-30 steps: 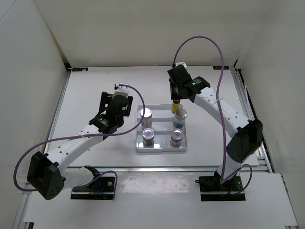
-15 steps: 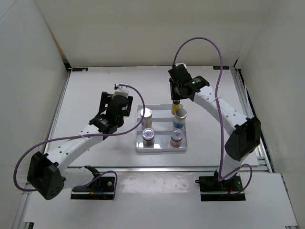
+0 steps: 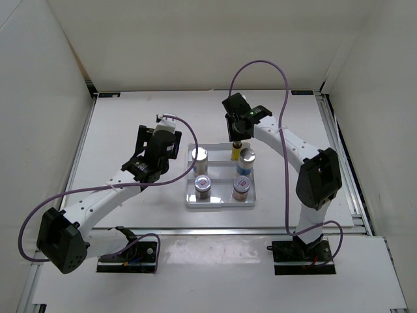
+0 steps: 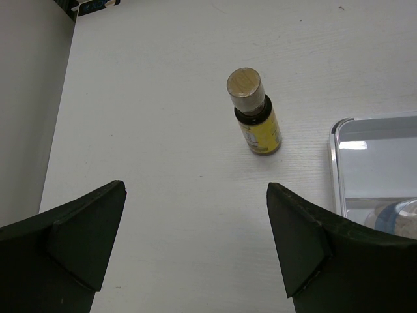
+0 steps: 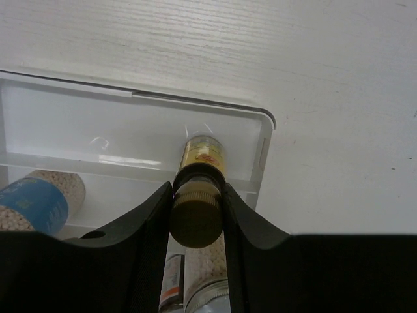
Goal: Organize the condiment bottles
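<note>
Although no label print is readable, you see the left gripper [image 4: 195, 189] hovering over the table [image 4: 150, 59], jaws wide apart, facing the first yellow bottle [image 4: 255, 117] standing beside the tray [image 4: 339, 137], while the right gripper [image 5: 197, 212] points down, clamped on the second yellow bottle [image 5: 202, 155] at its cap, above the tray.

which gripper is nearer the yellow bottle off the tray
Left. Left gripper faces the loose yellow bottle, open; right gripper is over the tray, shut on the other yellow bottle.
</note>
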Controlling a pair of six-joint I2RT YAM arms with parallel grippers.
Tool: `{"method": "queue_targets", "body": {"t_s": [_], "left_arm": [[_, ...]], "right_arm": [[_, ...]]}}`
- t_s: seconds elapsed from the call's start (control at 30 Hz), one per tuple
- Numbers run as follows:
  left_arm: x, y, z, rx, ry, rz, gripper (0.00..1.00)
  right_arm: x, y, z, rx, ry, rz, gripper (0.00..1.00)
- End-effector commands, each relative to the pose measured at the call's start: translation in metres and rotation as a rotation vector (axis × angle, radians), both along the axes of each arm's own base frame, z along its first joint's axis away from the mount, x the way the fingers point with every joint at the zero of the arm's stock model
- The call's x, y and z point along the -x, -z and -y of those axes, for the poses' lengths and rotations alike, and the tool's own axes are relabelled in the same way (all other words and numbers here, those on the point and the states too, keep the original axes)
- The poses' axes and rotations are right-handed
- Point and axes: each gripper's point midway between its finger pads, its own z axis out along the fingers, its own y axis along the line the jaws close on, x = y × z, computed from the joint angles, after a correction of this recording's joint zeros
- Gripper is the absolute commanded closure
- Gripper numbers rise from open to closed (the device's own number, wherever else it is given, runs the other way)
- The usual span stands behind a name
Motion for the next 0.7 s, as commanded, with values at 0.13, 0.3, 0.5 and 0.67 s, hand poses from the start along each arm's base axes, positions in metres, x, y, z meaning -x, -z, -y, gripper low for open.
{"method": "queue_targets", "body": {"t_s": [0.13, 0.3, 0.5, 0.67], "left_arm": [[-0.001, -0.026, 0.002, 0.04, 0.004, 0.055, 0.0], [-0.001, -0.026, 0.002, 0.04, 0.004, 0.055, 0.0], [-0.003, -0.021, 0.003, 0.029, 0.004, 0.041, 0.0], [-0.004, -0.024, 0.004, 0.035, 0.004, 0.048, 0.0]], "right_arm": [[-0.027, -0.02, 0.004, 0.005, 0.042, 0.095, 1.0], [-0.026, -0.016, 0.005, 0.012, 0.049, 0.076, 0.88], [-0.022, -0.021, 0.008, 0.003, 0.05, 0.088, 0.36], [-0.02, -0.043, 0.012, -0.014, 0.062, 0.136, 0.0]]}}
